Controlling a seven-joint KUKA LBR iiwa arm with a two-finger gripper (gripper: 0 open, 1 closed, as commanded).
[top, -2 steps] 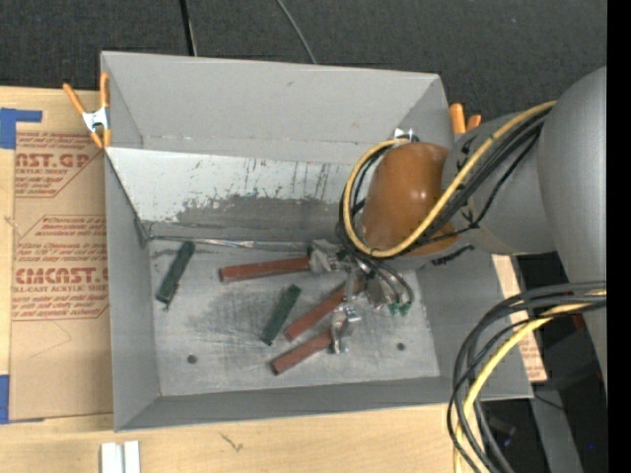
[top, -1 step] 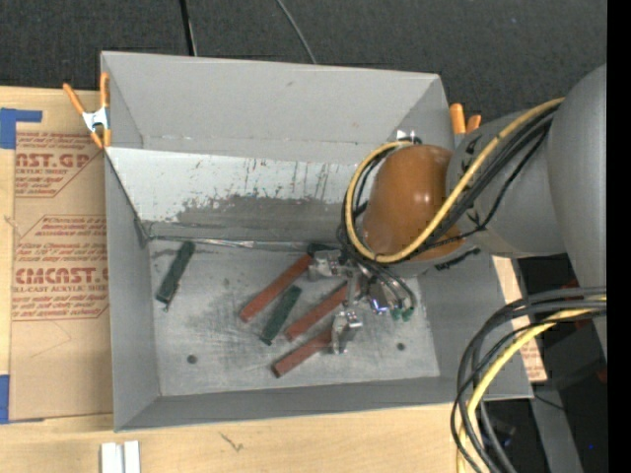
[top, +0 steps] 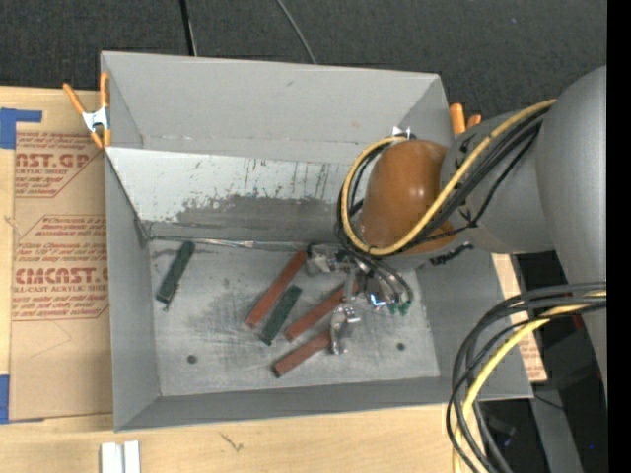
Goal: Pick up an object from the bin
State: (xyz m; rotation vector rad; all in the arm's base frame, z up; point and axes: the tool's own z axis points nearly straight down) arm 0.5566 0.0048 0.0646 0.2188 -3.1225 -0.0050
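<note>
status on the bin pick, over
Gripper low among brown bars, right of bin centre. Hold not confirmed. Dark green bar close alongside.

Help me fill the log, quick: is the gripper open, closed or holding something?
Gripper: cannot be told; it is down beside a reddish-brown bar, right of centre in the bin.

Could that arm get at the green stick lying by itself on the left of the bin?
Probably yes. The green stick lies alone on the bin floor, with nothing on or against it. The gripper is over the brown sticks further right. The stick's upper end nears the back wall, which might crowd it.
</note>
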